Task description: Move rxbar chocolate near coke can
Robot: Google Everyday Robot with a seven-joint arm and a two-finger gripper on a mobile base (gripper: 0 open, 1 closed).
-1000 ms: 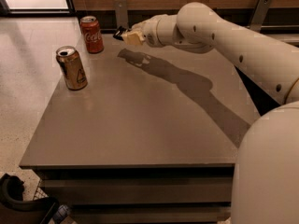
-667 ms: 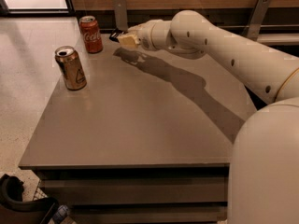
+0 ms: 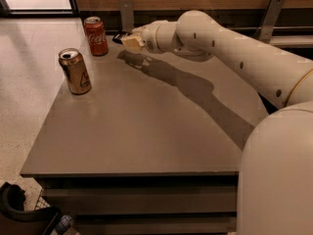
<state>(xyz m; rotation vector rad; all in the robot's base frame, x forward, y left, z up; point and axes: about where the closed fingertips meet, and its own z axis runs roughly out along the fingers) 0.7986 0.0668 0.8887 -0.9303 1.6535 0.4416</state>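
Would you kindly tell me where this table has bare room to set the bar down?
The table is bare across its middle and near edge, right of the gold can. A small patch between the coke can and the pincer, which holds the rxbar chocolate above the far edge, is free too. The far-left corner is crowded.
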